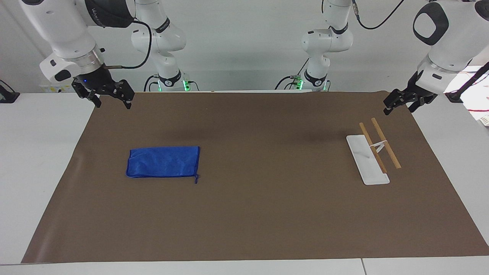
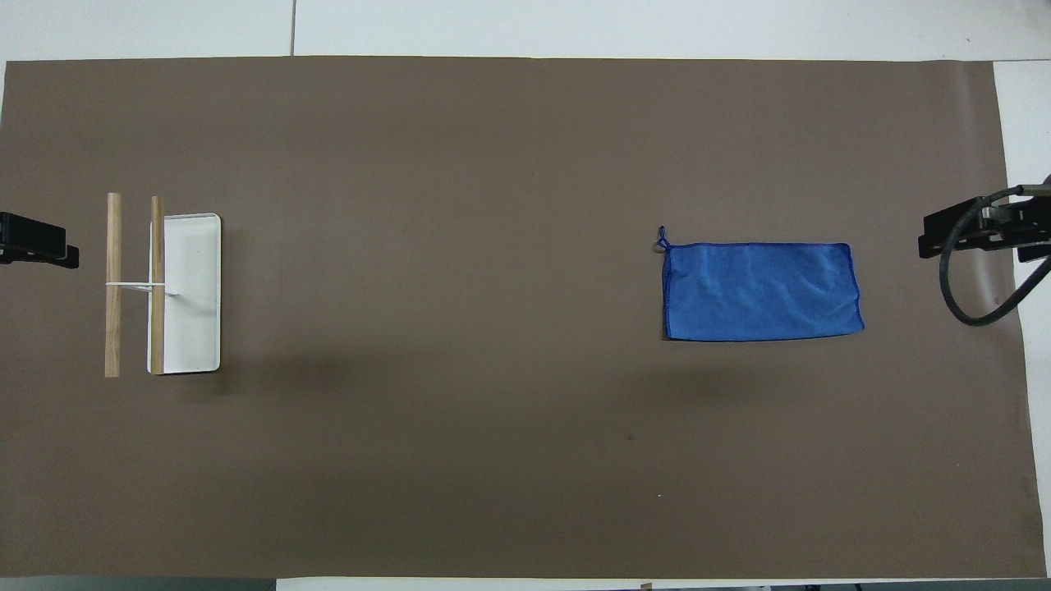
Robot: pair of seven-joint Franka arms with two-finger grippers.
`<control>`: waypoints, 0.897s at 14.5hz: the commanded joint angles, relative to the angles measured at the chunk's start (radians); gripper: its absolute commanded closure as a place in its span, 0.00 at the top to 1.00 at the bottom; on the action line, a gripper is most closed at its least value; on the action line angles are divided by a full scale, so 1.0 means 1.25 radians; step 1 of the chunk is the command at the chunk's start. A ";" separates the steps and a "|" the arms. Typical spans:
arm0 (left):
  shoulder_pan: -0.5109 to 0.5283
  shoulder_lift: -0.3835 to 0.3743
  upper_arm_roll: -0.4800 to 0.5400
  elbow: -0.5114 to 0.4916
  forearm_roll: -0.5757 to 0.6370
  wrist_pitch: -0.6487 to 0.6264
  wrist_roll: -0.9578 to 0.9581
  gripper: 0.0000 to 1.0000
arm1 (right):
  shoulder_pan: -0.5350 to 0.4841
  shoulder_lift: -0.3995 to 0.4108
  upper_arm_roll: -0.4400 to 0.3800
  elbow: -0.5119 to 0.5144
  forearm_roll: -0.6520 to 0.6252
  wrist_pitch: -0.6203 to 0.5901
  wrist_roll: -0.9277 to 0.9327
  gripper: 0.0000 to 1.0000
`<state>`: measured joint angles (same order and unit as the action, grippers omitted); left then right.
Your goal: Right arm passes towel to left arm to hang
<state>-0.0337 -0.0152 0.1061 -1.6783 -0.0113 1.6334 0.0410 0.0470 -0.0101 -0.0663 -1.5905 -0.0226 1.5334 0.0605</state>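
The blue towel (image 1: 163,162) lies flat on the brown mat (image 1: 244,214) toward the right arm's end; it also shows in the overhead view (image 2: 762,290). Its loop tag (image 2: 662,238) is at the corner toward the table's middle, farther from the robots. My right gripper (image 1: 112,102), with a blue light, is open and empty, raised over the mat's edge at the right arm's end, apart from the towel; it shows at the overhead view's edge (image 2: 977,230). My left gripper (image 1: 399,110) is open and empty, raised over the mat's edge at the left arm's end (image 2: 37,245).
A hanging rack with a white base (image 1: 366,162) and two raised wooden bars (image 1: 386,143) stands toward the left arm's end, below the left gripper; it also shows in the overhead view (image 2: 193,291). White tabletop (image 1: 38,172) surrounds the mat.
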 commanded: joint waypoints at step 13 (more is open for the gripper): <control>-0.002 -0.016 -0.001 -0.010 0.018 -0.006 0.006 1.00 | -0.003 -0.036 0.002 -0.060 0.011 0.022 -0.014 1.00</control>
<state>-0.0337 -0.0152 0.1061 -1.6783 -0.0113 1.6334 0.0410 0.0471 -0.0162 -0.0661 -1.6085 -0.0221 1.5336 0.0605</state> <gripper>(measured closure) 0.000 0.000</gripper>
